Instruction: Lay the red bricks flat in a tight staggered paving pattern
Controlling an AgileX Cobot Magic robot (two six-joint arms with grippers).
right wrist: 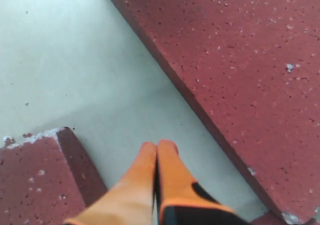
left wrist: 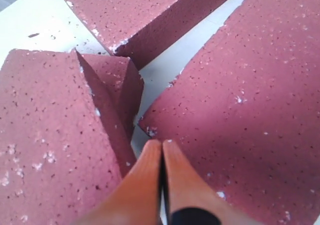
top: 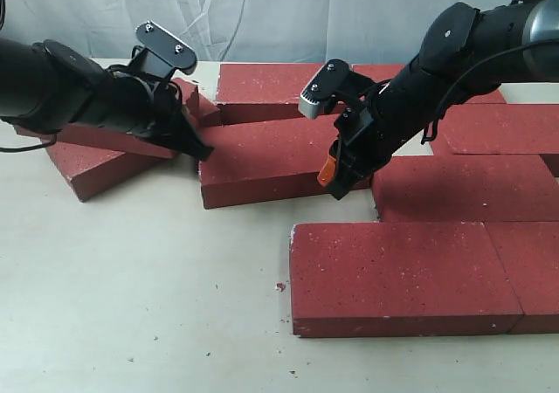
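— Where are your grippers sitting?
— Your left gripper (left wrist: 162, 144) is resting closed and empty between the leftmost brick (top: 87, 170) and the middle brick (top: 262, 162). Your right gripper (right wrist: 158, 145), fingertips pressed together, is holding nothing over the gap at that brick's other end. Most of the other red bricks (top: 402, 275) are lying flat.

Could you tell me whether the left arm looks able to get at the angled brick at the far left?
Probably yes: the shut left end effector sits right beside that angled brick, and nothing stands between them.
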